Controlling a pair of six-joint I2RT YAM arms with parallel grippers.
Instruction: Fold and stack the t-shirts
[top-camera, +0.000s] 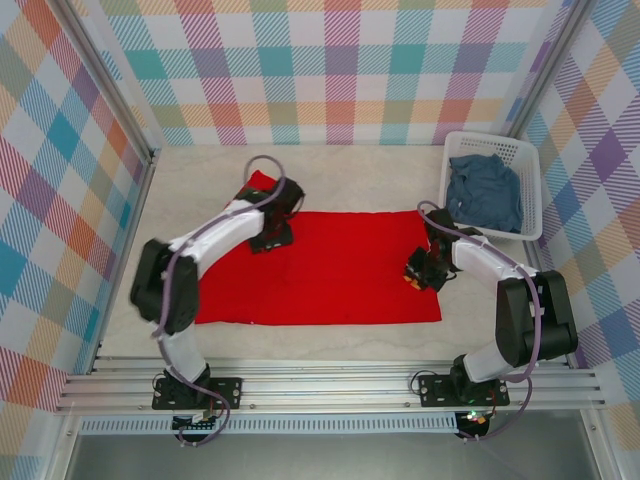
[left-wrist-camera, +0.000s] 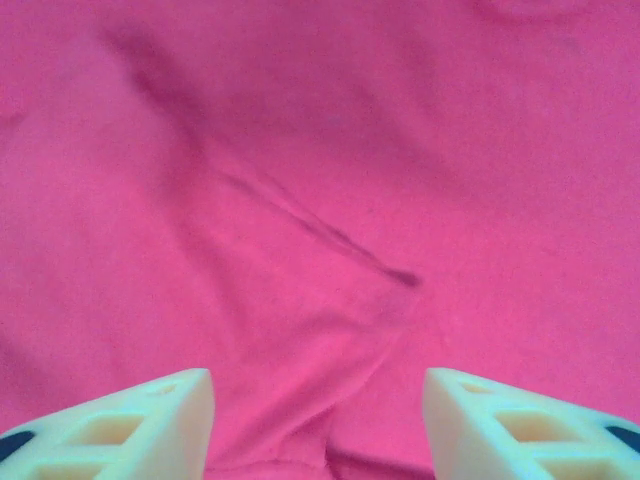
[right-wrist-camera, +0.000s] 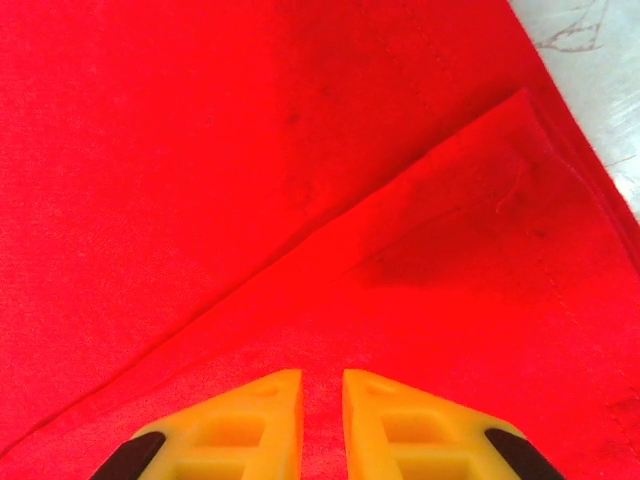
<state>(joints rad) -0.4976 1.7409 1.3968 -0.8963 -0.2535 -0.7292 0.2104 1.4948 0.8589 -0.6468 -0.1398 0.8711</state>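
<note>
Progress: red t-shirt (top-camera: 330, 270) lies partly folded.
Remaining: blue-grey t-shirt (top-camera: 485, 190) sits in basket (top-camera: 531, 160).
Left hand (left-wrist-camera: 315, 385): released.
Right hand (right-wrist-camera: 322, 385): slightly open above red t-shirt.

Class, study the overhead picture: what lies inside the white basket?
A crumpled blue-grey t-shirt lies inside the white basket, covering most of its floor. Anything beneath the shirt is hidden.

Shirt (top-camera: 330, 270) on tbl (top-camera: 330, 170); 2nd shirt (top-camera: 485, 190) in basket (top-camera: 500, 148), R

One red t-shirt (top-camera: 330, 275), one blue-grey t-shirt (top-camera: 485, 192), one white basket (top-camera: 497, 140), and two pincers: left pincer (left-wrist-camera: 318, 398), right pincer (right-wrist-camera: 322, 398).
</note>
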